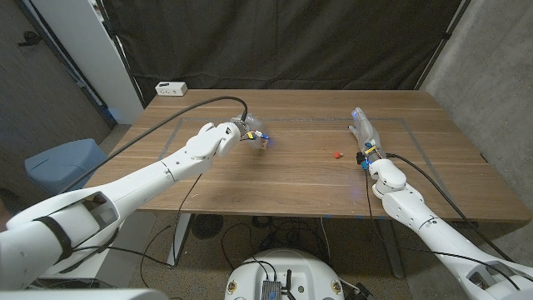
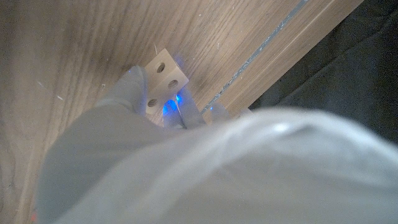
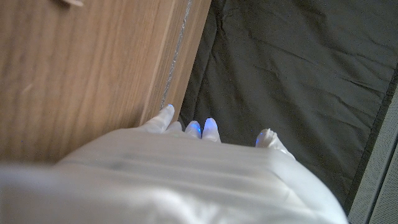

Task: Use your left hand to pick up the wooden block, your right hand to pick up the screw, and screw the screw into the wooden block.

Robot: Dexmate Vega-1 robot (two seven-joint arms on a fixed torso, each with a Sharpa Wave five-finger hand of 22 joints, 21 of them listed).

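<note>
- The wooden block (image 2: 163, 78) is not yet gripped by the left hand (image 1: 250, 131), holes exposed for threading.
- Meanwhile the screw (image 1: 336, 154) is left mid-table; the right hand (image 1: 364, 133) is kept empty, fingers (image 3: 209, 129) spread.

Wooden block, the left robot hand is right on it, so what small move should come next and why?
Probably close the left robot hand on the wooden block and lift it a little. The left wrist view shows fingers against the block, but a firm grip cannot be confirmed. The red screw lies on the table, apart from the right robot hand, so that pickup can follow.
</note>
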